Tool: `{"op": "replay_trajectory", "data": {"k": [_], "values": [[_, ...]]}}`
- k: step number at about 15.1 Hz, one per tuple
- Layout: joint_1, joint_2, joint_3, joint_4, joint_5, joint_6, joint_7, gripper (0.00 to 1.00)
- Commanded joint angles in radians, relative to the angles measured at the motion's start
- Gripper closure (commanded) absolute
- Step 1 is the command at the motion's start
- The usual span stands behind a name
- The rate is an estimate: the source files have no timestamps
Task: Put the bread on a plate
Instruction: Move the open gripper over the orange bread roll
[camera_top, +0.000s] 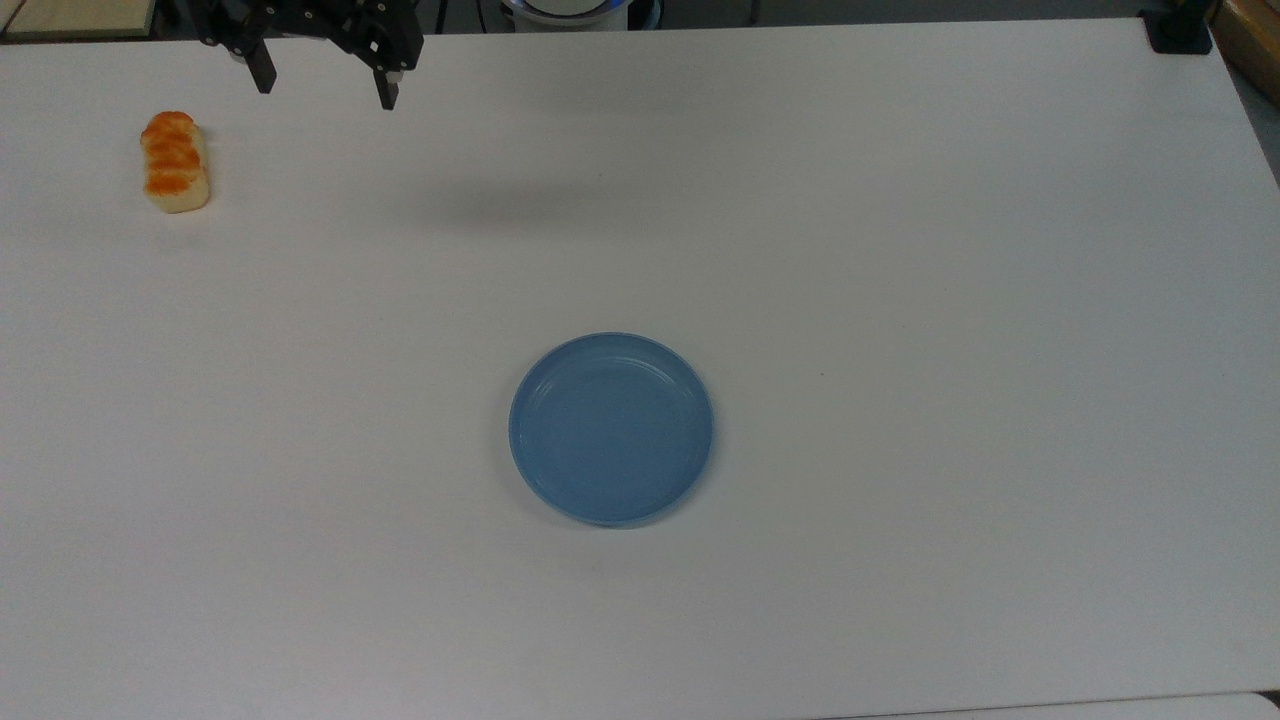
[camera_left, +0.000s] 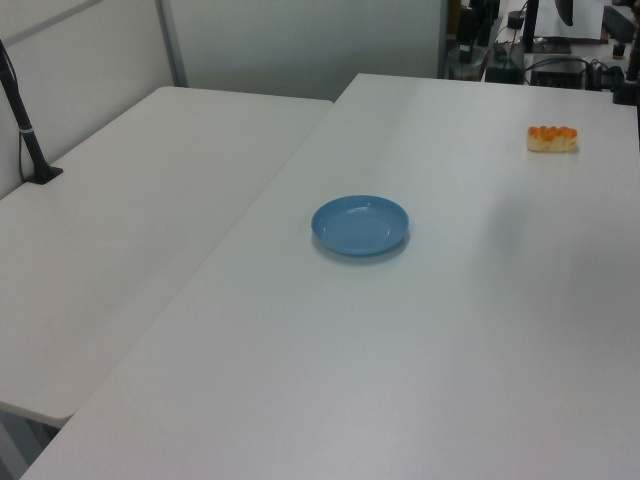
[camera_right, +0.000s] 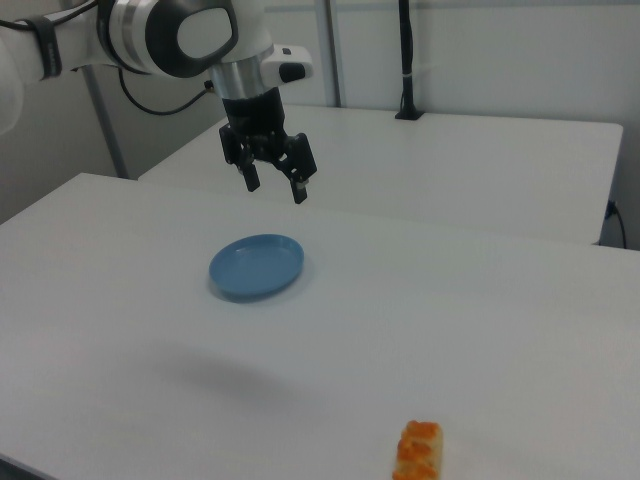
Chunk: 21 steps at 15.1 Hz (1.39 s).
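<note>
The bread (camera_top: 175, 161), a small cream roll with an orange bumpy top, lies on the white table near the top view's upper left; it also sits at the left view's far right (camera_left: 552, 138) and at the right view's bottom edge (camera_right: 419, 451). The round light-blue plate (camera_top: 611, 428) rests empty near the table's middle (camera_left: 360, 224) (camera_right: 256, 266). My gripper (camera_top: 324, 90) hangs open high above the table, to the right of the bread in the top view, with nothing between its fingers. In the right view the gripper (camera_right: 275, 186) shows above the plate.
A second white table (camera_left: 140, 210) adjoins the work table, with a black post (camera_left: 28, 140) clamped at its edge. A black clamp (camera_top: 1180, 30) sits at the top view's upper right corner. Cables and equipment stand beyond the table's far end (camera_left: 545, 50).
</note>
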Motion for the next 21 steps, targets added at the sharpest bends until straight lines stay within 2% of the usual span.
{"op": "replay_trajectory", "data": {"k": [1, 10, 14, 16, 18, 21], "values": [[0.021, -0.003, 0.002, -0.01, 0.019, 0.023, 0.0, 0.0], [0.025, -0.004, 0.002, -0.007, 0.017, 0.013, 0.038, 0.0], [0.014, -0.006, 0.002, -0.018, -0.006, 0.018, 0.043, 0.0], [-0.018, -0.016, 0.002, -0.028, -0.007, 0.009, -0.032, 0.0], [-0.057, -0.018, 0.002, -0.027, -0.007, -0.035, -0.203, 0.0], [-0.142, -0.047, -0.002, -0.053, -0.009, -0.071, -0.368, 0.0]]}}
